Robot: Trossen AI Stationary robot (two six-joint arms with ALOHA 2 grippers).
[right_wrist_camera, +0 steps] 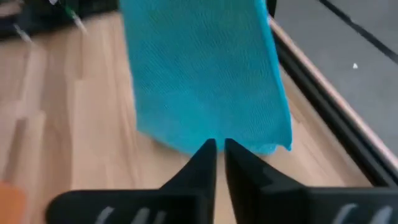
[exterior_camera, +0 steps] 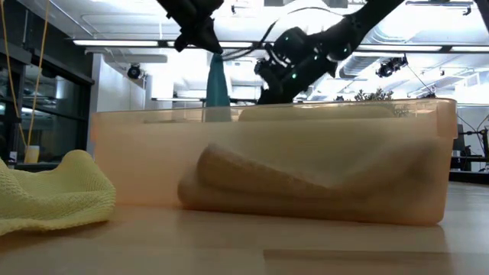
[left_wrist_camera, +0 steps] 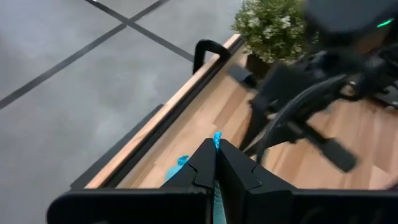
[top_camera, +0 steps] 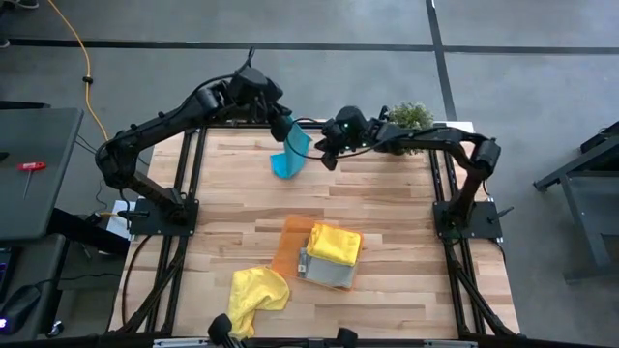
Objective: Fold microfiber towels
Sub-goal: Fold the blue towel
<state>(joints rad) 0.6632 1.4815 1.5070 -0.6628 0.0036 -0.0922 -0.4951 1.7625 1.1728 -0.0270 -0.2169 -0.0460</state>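
While the left gripper (left_wrist_camera: 216, 163) has its two dark fingers pressed together on the top edge of a soft teal-blue microfiber towel (top_camera: 289, 153), a sliver of that cloth pokes out between the fingertips in the left wrist view, and the rest of it hangs down from the pinch above the far part of the wooden table (top_camera: 387, 213). In the low view the towel hangs as a narrow upright strip straight under that gripper. The right gripper (right_wrist_camera: 217, 148) stands just beside the hanging towel, near its lower edge; its jaws are almost closed, with only a thin slit between the tips, and nothing is caught in them. In the right wrist view the broad face of the teal-blue towel fills the space right ahead of those tips, its bottom hem level with them.

Farther out, a small bushy green potted plant (top_camera: 410, 116) sits at the far edge of the table behind the right arm. Near the middle of the table lies a flat translucent orange rectangular tray (top_camera: 288, 244), and in it rests a folded light grey towel (top_camera: 325, 273) with a folded yellow towel (top_camera: 335, 243) on top. Another yellow towel, crumpled (top_camera: 253, 294), lies on the bare wood beside the tray, toward the near edge on the left arm's side.
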